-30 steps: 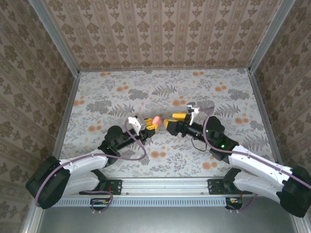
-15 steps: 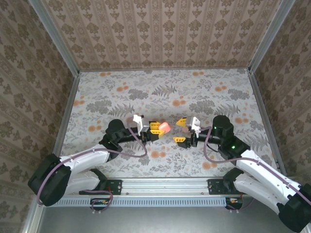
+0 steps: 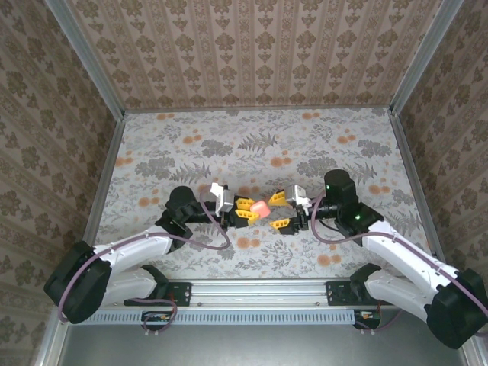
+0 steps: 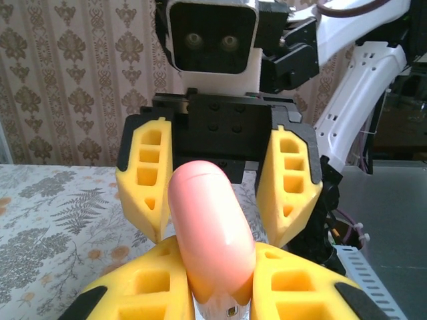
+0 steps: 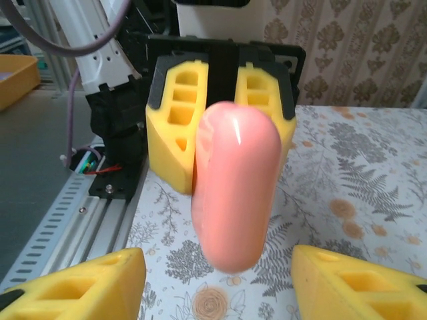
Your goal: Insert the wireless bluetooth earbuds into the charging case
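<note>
The charging case (image 3: 259, 208), a salmon-pink rounded block, is held above the table with its lid closed. My left gripper (image 3: 248, 207) is shut on its rear end; in the left wrist view the case (image 4: 213, 227) juts forward from between my yellow fingers (image 4: 133, 287). My right gripper (image 3: 279, 210) faces it from the right and is open. Its fingers (image 5: 100, 283) stand either side of the case's free end (image 5: 237, 193), with a gap on each side. The earbuds are out of view.
The floral tablecloth (image 3: 252, 145) covers the table, with patterned walls on three sides. The metal rail (image 3: 259, 290) carrying both arm bases runs along the near edge, just below the grippers. The right arm's mauve cable (image 3: 316, 229) loops beside its wrist.
Both grippers have turned to face each other. The left one carried the case to the right. The right one swung in toward the case's free end, its jaws narrowing.
</note>
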{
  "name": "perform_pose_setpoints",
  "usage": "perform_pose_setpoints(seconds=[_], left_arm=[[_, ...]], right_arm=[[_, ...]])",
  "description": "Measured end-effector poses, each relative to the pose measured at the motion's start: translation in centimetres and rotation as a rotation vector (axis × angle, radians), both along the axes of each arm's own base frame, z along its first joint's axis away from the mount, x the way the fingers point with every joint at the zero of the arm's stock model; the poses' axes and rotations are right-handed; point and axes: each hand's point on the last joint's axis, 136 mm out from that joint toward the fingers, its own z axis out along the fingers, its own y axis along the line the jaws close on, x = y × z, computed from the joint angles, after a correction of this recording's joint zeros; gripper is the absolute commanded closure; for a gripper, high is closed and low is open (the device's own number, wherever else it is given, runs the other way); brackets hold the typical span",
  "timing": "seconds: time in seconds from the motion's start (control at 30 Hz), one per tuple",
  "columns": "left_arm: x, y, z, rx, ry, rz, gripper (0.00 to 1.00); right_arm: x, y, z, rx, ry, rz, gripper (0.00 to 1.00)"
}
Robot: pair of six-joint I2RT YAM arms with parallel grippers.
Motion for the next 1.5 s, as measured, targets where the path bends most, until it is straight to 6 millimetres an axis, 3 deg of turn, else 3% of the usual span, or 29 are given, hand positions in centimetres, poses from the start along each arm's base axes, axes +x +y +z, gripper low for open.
perform_pose_setpoints(seconds=[0.2, 0.5, 0.67, 0.9, 1.2, 1.5], left_arm=[[-0.2, -0.2, 0.0, 0.003, 0.001, -0.022, 0.82], [-0.5, -0.5, -0.3, 0.013, 0.009, -0.048, 0.81], [-0.6, -0.6, -0.5, 0.019, 0.010, -0.051, 0.75], [-0.2, -0.6, -1.2, 0.067, -0.006, -0.024, 0.39], [0.9, 0.2, -2.7, 0.229, -0.144, 0.072, 0.39], [1.1, 0.9, -6.1, 0.404, -0.194, 0.094, 0.43]], right_arm=[[-0.1, 0.7, 0.6, 0.010, 0.021, 0.068, 0.51], [-0.2, 1.1, 0.4, -0.009, 0.066, 0.142, 0.74], [-0.3, 1.0, 0.3, -0.035, 0.083, 0.156, 0.77], [-0.1, 0.5, -1.0, -0.109, 0.072, 0.130, 0.76], [2.4, -1.0, -5.0, -0.334, -0.042, -0.027, 0.79], [1.9, -0.1, -6.2, -0.431, -0.172, 0.000, 0.78]])
